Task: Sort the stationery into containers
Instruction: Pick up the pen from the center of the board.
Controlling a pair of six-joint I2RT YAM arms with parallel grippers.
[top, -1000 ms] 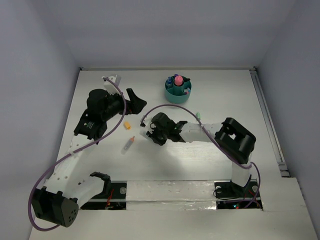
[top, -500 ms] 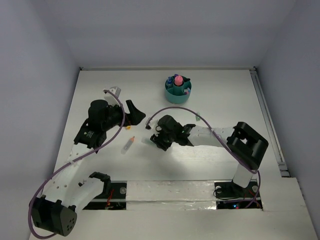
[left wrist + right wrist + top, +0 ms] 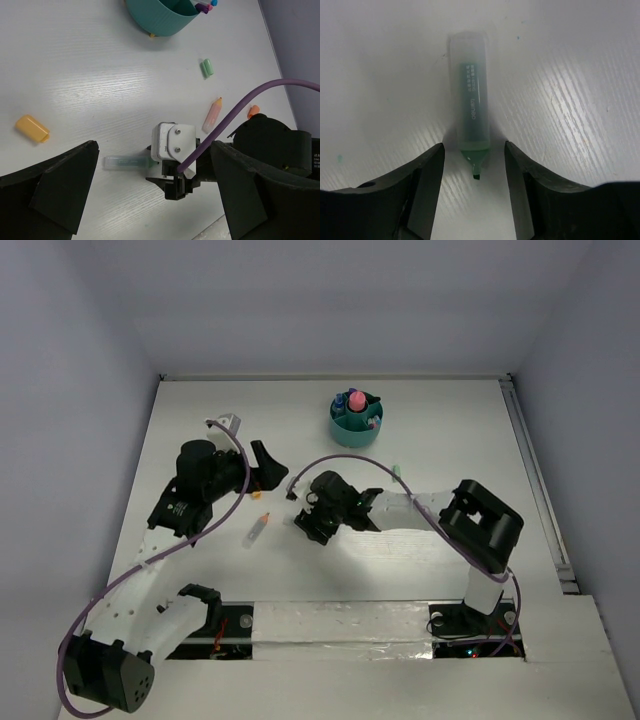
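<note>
White wood-grain tabletop (image 3: 570, 75), grey walls (image 3: 350, 300). At centre, right gripper (image 3: 474, 150) stands parted around an uncapped translucent green highlighter (image 3: 470, 100); its print is unreadable. Left gripper (image 3: 154, 150) gapes wide.

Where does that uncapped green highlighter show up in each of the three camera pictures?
Top external: the green highlighter is a pale sliver left of centre, just right of the pink pen.
Left wrist: lower centre, lying sideways.
Right wrist: centre, its tip pointing down the picture.
Shared landmark: the right arm's fingers, flanking its tip in every view.
</note>
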